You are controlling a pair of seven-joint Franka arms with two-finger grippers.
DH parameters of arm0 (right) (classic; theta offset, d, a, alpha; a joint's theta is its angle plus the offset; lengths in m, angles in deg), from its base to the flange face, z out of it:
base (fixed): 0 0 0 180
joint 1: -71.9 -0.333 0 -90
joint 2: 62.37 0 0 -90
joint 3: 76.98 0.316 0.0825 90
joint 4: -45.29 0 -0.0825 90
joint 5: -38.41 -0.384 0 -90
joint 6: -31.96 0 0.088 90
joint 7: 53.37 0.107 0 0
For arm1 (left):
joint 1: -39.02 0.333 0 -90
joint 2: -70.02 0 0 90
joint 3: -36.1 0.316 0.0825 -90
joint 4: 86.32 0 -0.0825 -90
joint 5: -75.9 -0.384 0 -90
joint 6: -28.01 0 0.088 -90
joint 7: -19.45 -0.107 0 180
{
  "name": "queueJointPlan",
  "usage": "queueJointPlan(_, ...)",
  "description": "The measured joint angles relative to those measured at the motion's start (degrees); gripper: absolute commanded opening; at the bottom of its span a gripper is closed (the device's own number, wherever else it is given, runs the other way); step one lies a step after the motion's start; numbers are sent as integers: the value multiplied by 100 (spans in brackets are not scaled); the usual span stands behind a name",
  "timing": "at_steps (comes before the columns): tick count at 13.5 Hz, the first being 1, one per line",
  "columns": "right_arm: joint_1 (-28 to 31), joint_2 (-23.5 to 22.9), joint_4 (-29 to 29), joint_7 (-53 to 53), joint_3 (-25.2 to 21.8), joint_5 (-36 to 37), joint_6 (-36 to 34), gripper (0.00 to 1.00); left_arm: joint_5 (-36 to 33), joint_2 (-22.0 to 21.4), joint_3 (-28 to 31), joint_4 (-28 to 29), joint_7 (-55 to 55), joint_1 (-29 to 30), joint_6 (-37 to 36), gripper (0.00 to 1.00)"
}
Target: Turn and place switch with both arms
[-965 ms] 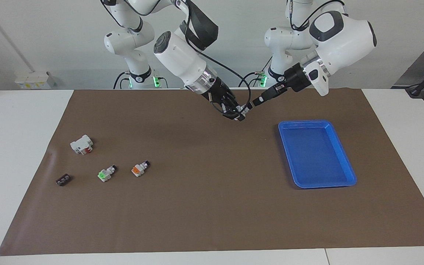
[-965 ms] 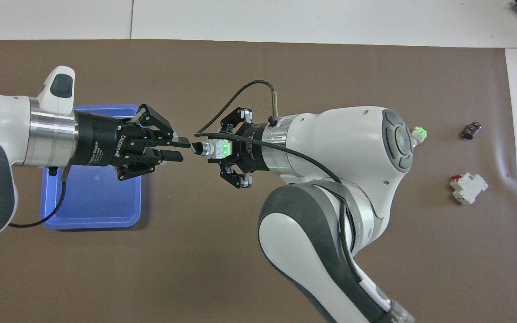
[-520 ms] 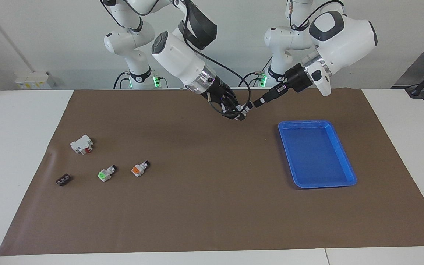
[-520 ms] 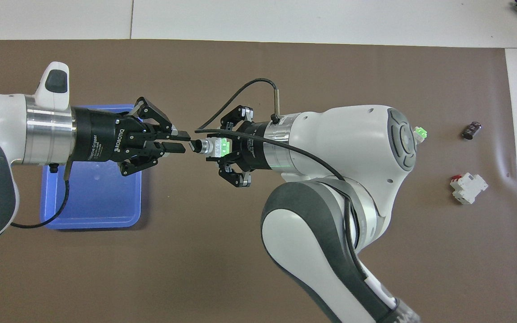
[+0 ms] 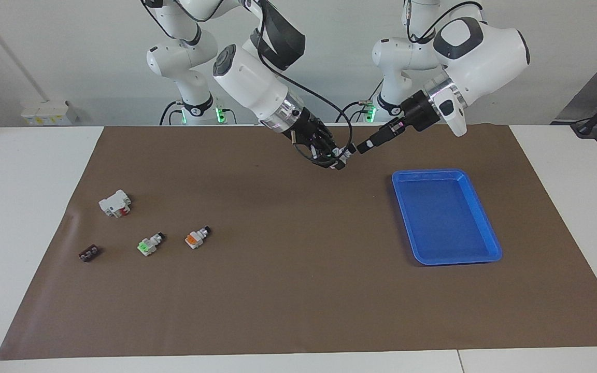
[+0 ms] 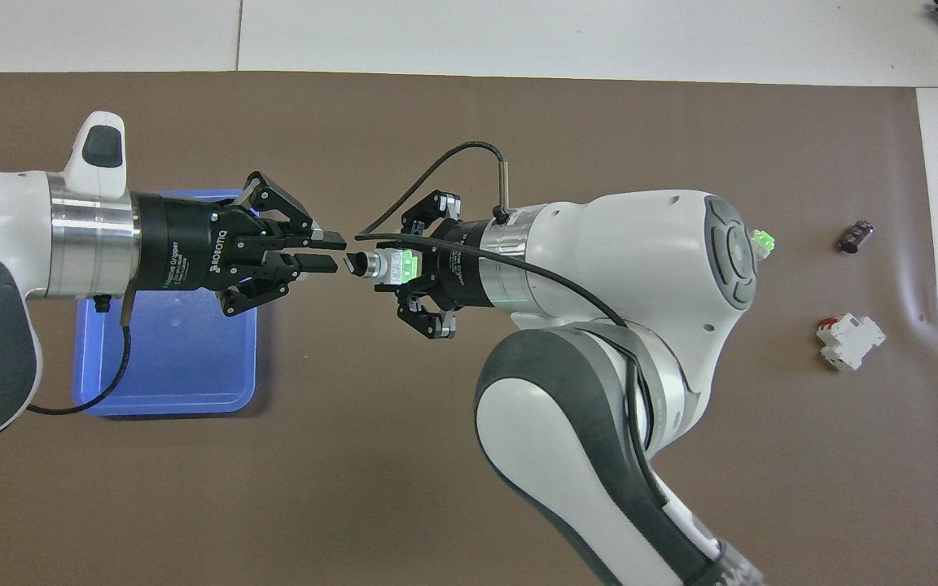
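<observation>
My right gripper (image 6: 394, 268) is shut on a white switch (image 6: 387, 267) and holds it in the air over the mat, green face up, dark knob (image 6: 355, 262) pointing at my left gripper. The held switch also shows in the facing view (image 5: 341, 155). My left gripper (image 6: 337, 252) is open with a narrow gap, its fingertips just short of the knob; I see no contact. In the facing view the left gripper (image 5: 361, 147) and the right gripper (image 5: 332, 157) meet nose to nose above the mat.
A blue tray (image 5: 446, 215) lies toward the left arm's end of the mat. Toward the right arm's end lie a green-faced switch (image 5: 149, 244), an orange-faced switch (image 5: 196, 237), a larger white block with a red part (image 5: 115, 203) and a tiny black piece (image 5: 89, 253).
My left gripper has shifted slightly, bringing its fingers level with the knob, and the gap between them has narrowed. The right gripper and the switch have barely moved.
</observation>
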Motion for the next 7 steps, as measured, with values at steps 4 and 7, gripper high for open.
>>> queueJointPlan(4,0,0,0,2,-4,0,0,0,6,1,-22,27,39,-124,201,32)
queueJointPlan(7,6,0,0,2,-10,0,-3,0,7,2,-23,57,52,-167,258,31)
